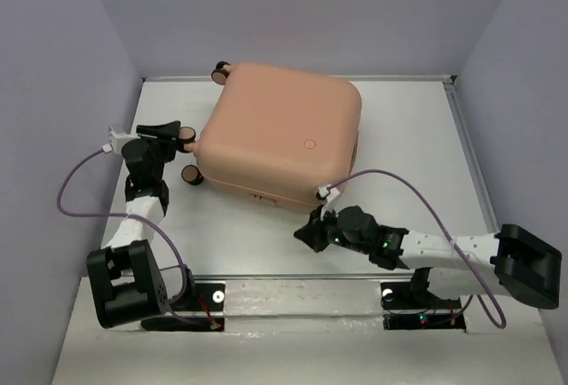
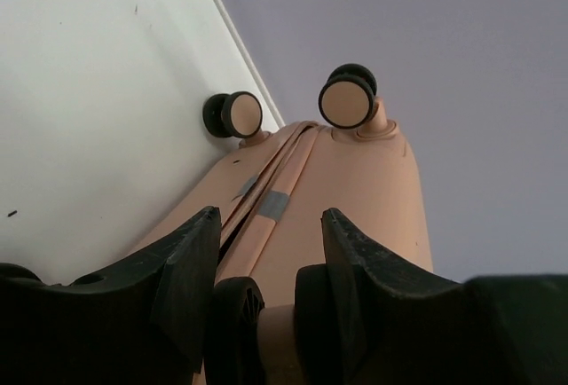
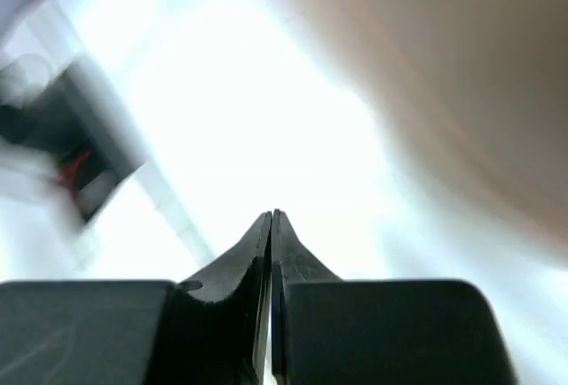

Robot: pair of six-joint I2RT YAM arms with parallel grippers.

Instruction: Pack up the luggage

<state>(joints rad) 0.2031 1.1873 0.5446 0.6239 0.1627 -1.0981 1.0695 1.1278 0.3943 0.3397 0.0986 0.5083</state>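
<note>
The luggage [image 1: 280, 128] is a peach-pink suitcase lying flat and closed at the back middle of the white table [image 1: 417, 137]. My left gripper [image 1: 182, 134] is at its left side, its jaws closed around one caster wheel [image 2: 266, 327]. Two more wheels [image 2: 346, 101] and the shell's seam [image 2: 275, 203] show beyond in the left wrist view. My right gripper [image 1: 306, 232] is shut and empty, just in front of the suitcase's near edge and not touching it. The right wrist view is blurred, with its fingertips [image 3: 272, 216] pressed together and the pink shell [image 3: 444, 66] at upper right.
Grey walls stand close on the left, back and right of the table. A raised rim [image 1: 469, 137] runs along the right side. A metal rail [image 1: 302, 292] with both arm bases crosses the near edge. Purple cables [image 1: 390, 176] loop over each arm.
</note>
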